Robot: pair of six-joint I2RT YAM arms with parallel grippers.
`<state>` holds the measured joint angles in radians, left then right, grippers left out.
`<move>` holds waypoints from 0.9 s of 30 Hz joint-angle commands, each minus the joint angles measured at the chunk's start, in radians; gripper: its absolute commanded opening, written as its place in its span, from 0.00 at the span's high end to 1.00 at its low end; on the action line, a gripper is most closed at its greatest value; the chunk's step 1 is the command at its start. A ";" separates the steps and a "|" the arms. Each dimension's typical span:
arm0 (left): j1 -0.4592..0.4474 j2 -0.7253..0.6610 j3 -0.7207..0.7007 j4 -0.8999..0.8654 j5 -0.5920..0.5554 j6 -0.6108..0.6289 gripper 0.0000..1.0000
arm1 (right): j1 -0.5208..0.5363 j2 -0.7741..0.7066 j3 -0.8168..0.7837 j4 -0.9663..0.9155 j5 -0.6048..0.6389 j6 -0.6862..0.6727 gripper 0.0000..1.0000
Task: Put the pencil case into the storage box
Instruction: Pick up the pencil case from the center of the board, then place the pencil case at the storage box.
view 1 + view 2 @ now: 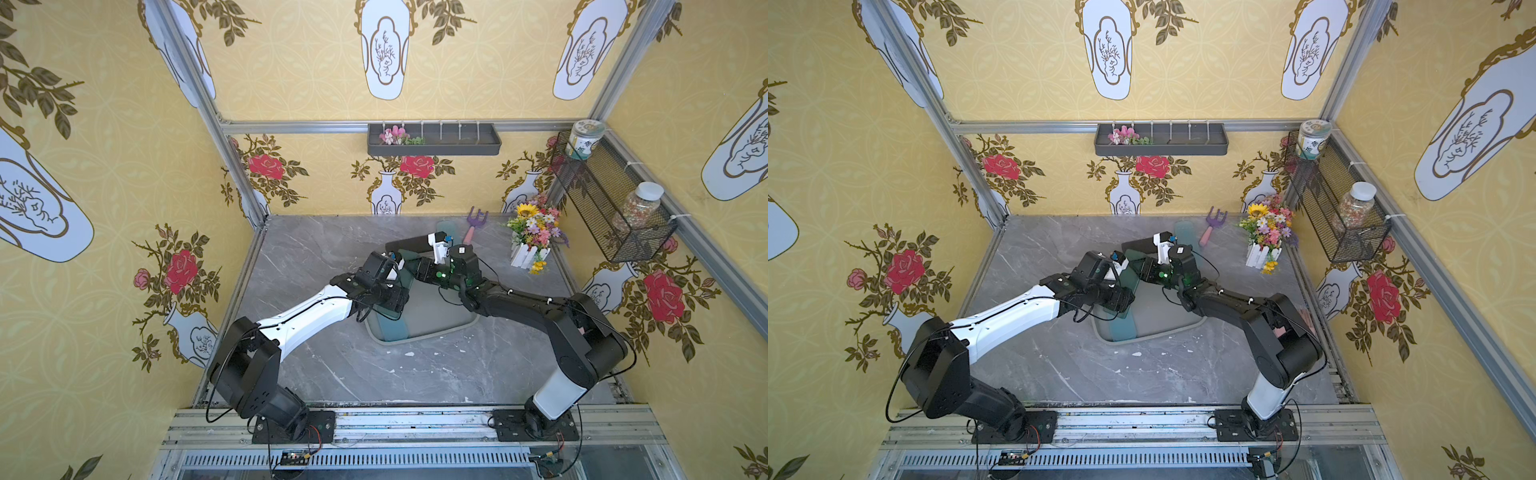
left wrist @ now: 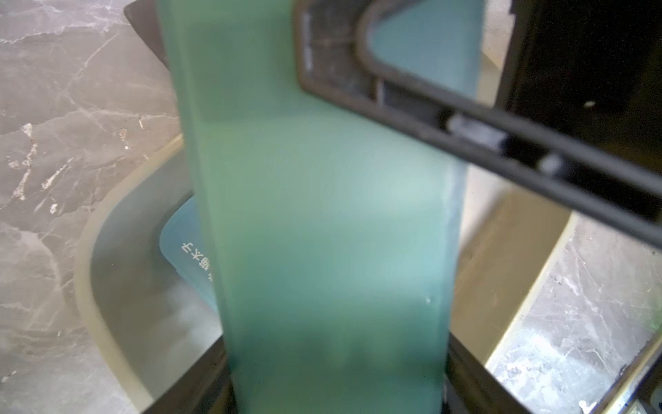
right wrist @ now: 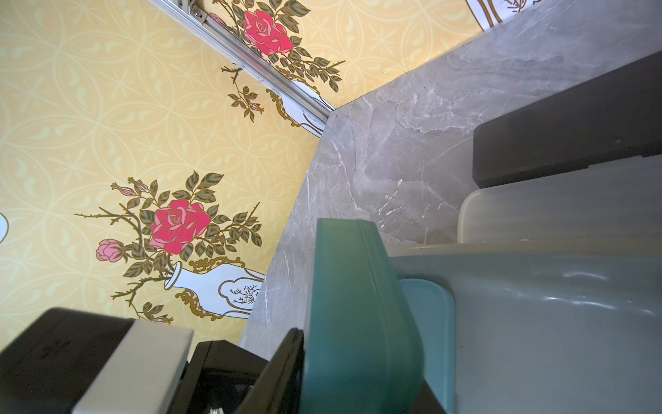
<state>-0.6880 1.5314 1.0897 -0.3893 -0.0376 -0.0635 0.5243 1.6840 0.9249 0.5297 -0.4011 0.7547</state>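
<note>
A dark teal pencil case (image 1: 1131, 272) hangs between my two grippers over the far left part of the grey-green storage box (image 1: 440, 322). My left gripper (image 2: 336, 376) is opening, with a finger on each side of the case (image 2: 322, 215). My right gripper (image 3: 358, 380) is shut on the same case (image 3: 351, 304) from the other end. One of its fingers (image 2: 465, 122) lies across the case in the left wrist view. A lighter teal pencil case (image 1: 392, 330) lies flat inside the box along its left wall.
A black case (image 1: 409, 244) lies just behind the box, and a pale teal case (image 1: 448, 229) further back. A purple hand rake (image 1: 473, 226) and a flower pot (image 1: 532, 237) stand at the back right. A wire basket (image 1: 611, 199) and shelf tray (image 1: 434, 139) hang on the walls.
</note>
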 commanded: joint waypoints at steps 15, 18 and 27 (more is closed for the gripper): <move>-0.012 -0.120 -0.035 0.009 -0.043 0.007 0.00 | -0.076 0.033 -0.024 0.014 -0.041 -0.031 0.63; -0.012 -0.179 -0.048 -0.007 -0.091 0.010 0.00 | -0.149 0.037 0.007 -0.049 -0.150 -0.074 0.63; 0.031 -0.226 -0.096 0.014 -0.105 0.022 0.00 | -0.231 0.127 0.165 -0.299 -0.382 -0.232 0.63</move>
<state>-0.6647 1.2987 1.0065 -0.3901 -0.1429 -0.0525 0.2935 1.7741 1.0641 0.3012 -0.6735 0.5755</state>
